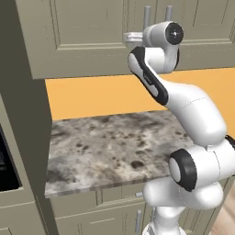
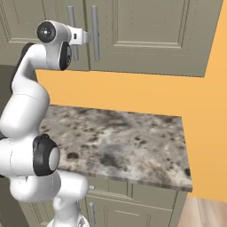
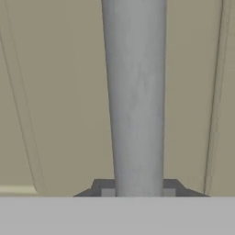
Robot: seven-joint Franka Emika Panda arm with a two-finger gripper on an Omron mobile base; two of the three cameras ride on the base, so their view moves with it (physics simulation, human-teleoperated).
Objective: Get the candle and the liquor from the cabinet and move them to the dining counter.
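Fingers [image 3: 106,189] of the white arm's two-finger gripper [image 3: 136,192] are clamping on the long vertical grey bar handle [image 3: 134,96], which is running from twelve to six o'clock through the hand view, its sides touching both dark tips. In the right base view the gripper [image 2: 85,37] is reaching the left one of two bar handles [image 2: 95,32] at eleven o'clock, on the grey-beige upper wall cabinet with panelled doors [image 2: 146,31]. Both cabinet doors are sitting closed. The mottled grey-brown marble worktop [image 2: 128,142] is lying below, toward six o'clock, under the orange wall [image 2: 133,93]. In the left base view the gripper [image 1: 129,37] is meeting the cabinet [image 1: 82,32] at one o'clock.
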